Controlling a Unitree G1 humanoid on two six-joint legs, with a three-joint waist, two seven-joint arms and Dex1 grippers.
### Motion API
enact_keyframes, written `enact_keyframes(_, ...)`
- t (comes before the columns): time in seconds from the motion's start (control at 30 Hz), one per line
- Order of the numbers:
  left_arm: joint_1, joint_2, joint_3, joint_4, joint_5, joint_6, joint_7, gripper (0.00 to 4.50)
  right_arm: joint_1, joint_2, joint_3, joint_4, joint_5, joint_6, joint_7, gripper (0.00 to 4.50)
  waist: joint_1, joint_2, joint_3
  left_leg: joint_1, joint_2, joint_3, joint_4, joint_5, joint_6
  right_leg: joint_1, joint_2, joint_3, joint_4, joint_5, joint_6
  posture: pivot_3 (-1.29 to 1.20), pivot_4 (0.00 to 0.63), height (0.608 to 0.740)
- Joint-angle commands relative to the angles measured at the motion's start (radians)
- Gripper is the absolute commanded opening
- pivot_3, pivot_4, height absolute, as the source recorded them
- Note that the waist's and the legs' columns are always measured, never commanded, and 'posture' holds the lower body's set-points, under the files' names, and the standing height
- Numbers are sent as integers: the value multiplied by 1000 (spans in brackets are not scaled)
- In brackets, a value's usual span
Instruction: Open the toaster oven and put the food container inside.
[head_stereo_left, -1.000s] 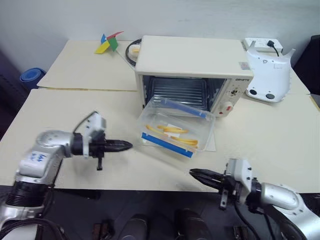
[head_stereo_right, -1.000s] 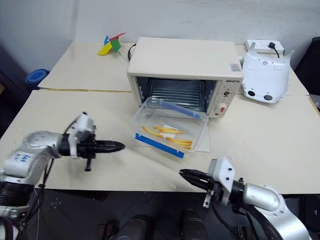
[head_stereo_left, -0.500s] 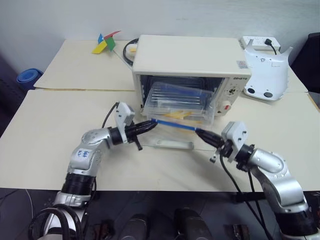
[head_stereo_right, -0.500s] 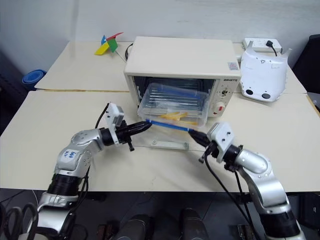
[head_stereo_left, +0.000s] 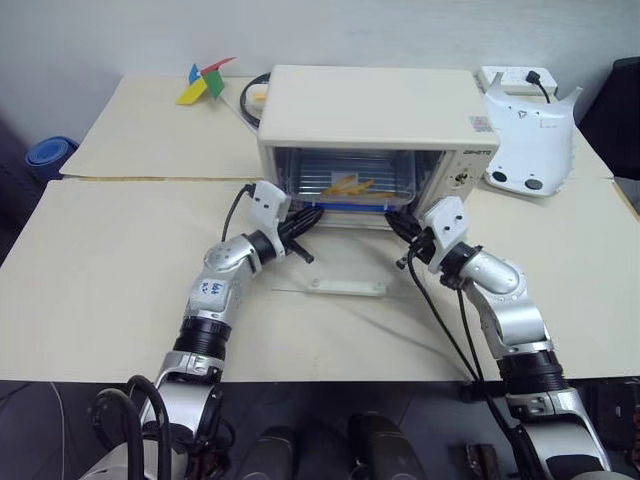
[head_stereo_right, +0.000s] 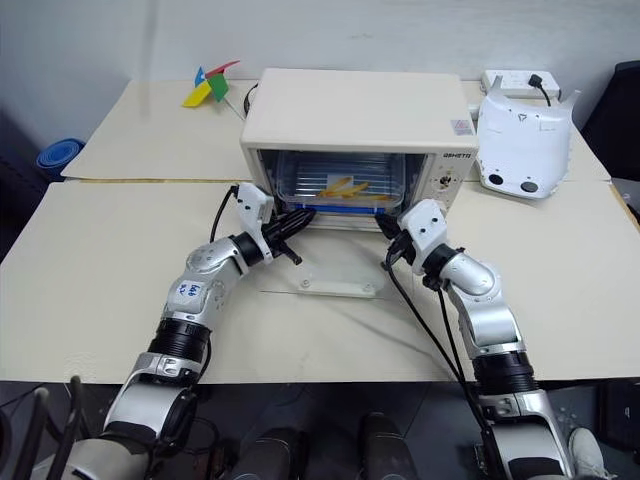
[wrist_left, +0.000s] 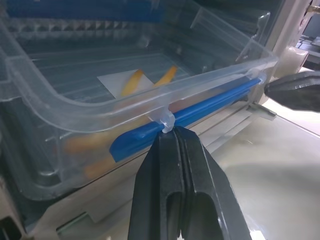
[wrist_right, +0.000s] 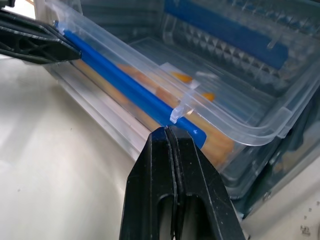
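The cream toaster oven (head_stereo_left: 370, 105) stands open at the back of the table, its glass door lying flat with the white bar handle (head_stereo_left: 346, 287) nearest me. The clear food container (head_stereo_left: 345, 185) with yellow-orange strips sits inside the cavity on the rack, its near blue clip (wrist_left: 200, 112) at the opening. My left gripper (head_stereo_left: 312, 213) is shut, its tip against the container's near left edge. My right gripper (head_stereo_left: 393, 217) is shut too, its tip touching the near right end of the same blue clip (wrist_right: 125, 85). Neither holds anything.
A white rounded appliance (head_stereo_left: 528, 135) stands right of the oven, with a power strip (head_stereo_left: 510, 78) behind it. A coloured paper pinwheel (head_stereo_left: 203, 82) and a black cable (head_stereo_left: 245, 100) lie at the back left. The table's seam runs across behind my left arm.
Both arms have reached forward to the oven mouth. The container, which lay tilted on the open door, has gone back into the cavity.
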Motion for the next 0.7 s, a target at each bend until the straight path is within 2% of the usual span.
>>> enact_keyframes(0.03, 64, 111, 14, -216, -64, 52, -144, 364, 84, -80, -69, -186, 117, 12, 118, 0, 0, 0, 0, 0, 0, 0, 0, 0, 0, 0, 0, 0, 0, 0, 0, 0, 150, 740)
enact_keyframes(0.1, 104, 173, 35, -296, -104, 78, -208, 815, 129, -118, -113, -233, 160, 44, 133, 0, 0, 0, 0, -1, 0, -1, -1, 0, 0, -1, 0, 0, -1, 0, 0, 0, 150, 740)
enact_keyframes(0.17, 196, 278, 125, -358, -201, 22, -374, 1362, 217, -207, -177, -194, 158, 21, 195, 0, 0, 0, 0, -1, 0, -1, 0, 0, 0, 0, 0, 0, -1, 0, 0, 0, 150, 740)
enact_keyframes(0.27, 286, 391, 215, -334, -277, -22, -534, 2250, 292, -280, -192, -102, 140, -42, 284, 0, 3, 0, 0, 1, 0, -1, -1, -1, 1, 4, -1, 0, -4, 0, 0, 0, 150, 740)
enact_keyframes(0.37, 361, 509, 266, -267, -316, -9, -697, 3097, 304, -285, -148, 31, 114, -122, 370, 0, -1, 1, 0, 2, 1, -1, -1, 0, 1, 5, 0, 0, -4, 0, 0, 0, 150, 740)
enact_keyframes(0.5, 402, 565, 298, -263, -337, 17, -745, 4314, 249, -235, -91, 147, 88, -209, 422, 0, -1, 2, 1, 4, 1, 0, -2, 0, 1, 5, -1, 0, -3, 0, -1, 0, 150, 740)
enact_keyframes(0.53, 410, 565, 307, -266, -354, 11, -770, 4467, 234, -215, -83, 164, 91, -218, 427, 0, -1, 2, 1, 3, 1, 0, -2, 0, 1, 5, -1, 0, -2, 0, -1, 0, 150, 740)
enact_keyframes(0.7, 433, 547, 349, -276, -373, 47, -707, 4467, 175, -122, -94, 161, 147, -251, 435, 0, -1, 2, 1, 3, 1, 0, -3, 0, 1, 4, -1, 0, -2, 0, -1, 0, 150, 740)
